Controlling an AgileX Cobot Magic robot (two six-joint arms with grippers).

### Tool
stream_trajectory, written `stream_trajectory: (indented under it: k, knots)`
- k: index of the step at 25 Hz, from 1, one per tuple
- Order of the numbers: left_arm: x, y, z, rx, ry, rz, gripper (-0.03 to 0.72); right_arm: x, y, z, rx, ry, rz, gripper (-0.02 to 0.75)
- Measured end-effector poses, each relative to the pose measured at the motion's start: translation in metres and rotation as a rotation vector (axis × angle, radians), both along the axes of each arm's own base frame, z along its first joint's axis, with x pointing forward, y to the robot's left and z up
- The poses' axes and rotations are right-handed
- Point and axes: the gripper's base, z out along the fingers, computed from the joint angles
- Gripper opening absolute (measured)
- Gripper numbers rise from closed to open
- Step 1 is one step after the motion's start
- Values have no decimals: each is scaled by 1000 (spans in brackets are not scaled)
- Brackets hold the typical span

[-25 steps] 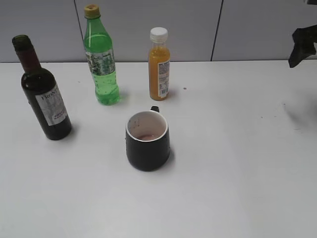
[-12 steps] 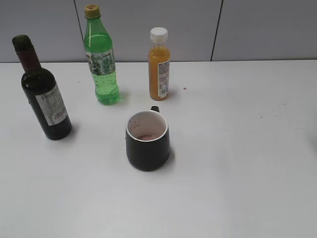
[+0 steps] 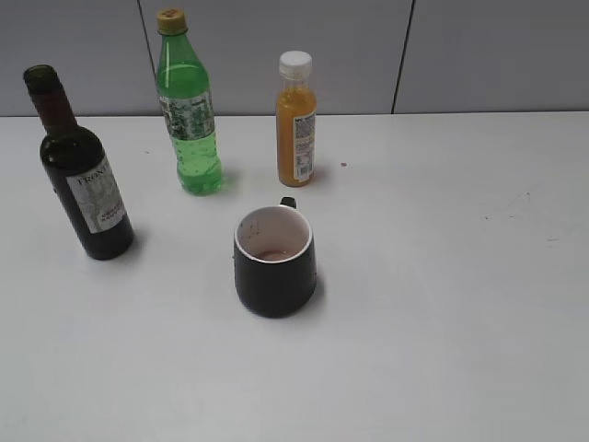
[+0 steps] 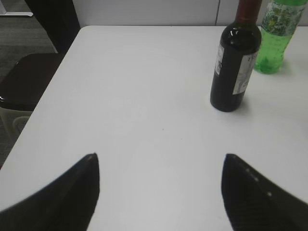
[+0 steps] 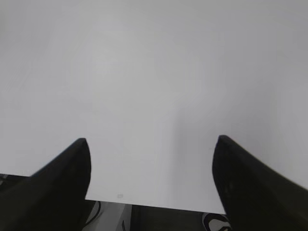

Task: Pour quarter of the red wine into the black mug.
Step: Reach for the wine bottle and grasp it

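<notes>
The red wine bottle [image 3: 81, 180] stands upright and uncapped at the left of the white table [image 3: 442, 304]. It also shows in the left wrist view [image 4: 233, 67], far ahead and to the right. The black mug [image 3: 274, 262] stands near the middle, handle to the back, with a little reddish liquid in its white inside. My left gripper [image 4: 161, 159] is open and empty over bare table near the left edge. My right gripper [image 5: 151, 142] is open and empty over the table's edge. Neither gripper shows in the exterior view.
A bright green plastic bottle [image 3: 189, 110] and an orange juice bottle [image 3: 295, 120] stand upright behind the mug. A dark chair [image 4: 26, 79] stands beside the table's left edge in the left wrist view. The green bottle shows there too [image 4: 274, 38].
The right arm, seen at the right edge of the exterior view one second ago, has left that view. Bottles and mug have not moved.
</notes>
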Motion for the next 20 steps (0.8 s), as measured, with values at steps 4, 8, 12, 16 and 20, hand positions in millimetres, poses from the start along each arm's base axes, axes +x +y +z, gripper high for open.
stream_trajectory:
  k: [4, 8, 12, 16, 20]
  knots:
    - [0, 0, 0, 0, 0, 0, 589, -38, 2, -13, -10, -82, 2, 595]
    - [0, 0, 0, 0, 0, 0, 589, -71, 4, -25, -22, -178, 2, 595]
    - [0, 0, 0, 0, 0, 0, 589, -103, 7, -38, -27, -247, 2, 594]
    - [0, 0, 0, 0, 0, 0, 589, -127, 8, -49, -33, -319, 4, 594]
    - [0, 0, 0, 0, 0, 0, 589, -148, 10, -43, -44, -465, 4, 594]
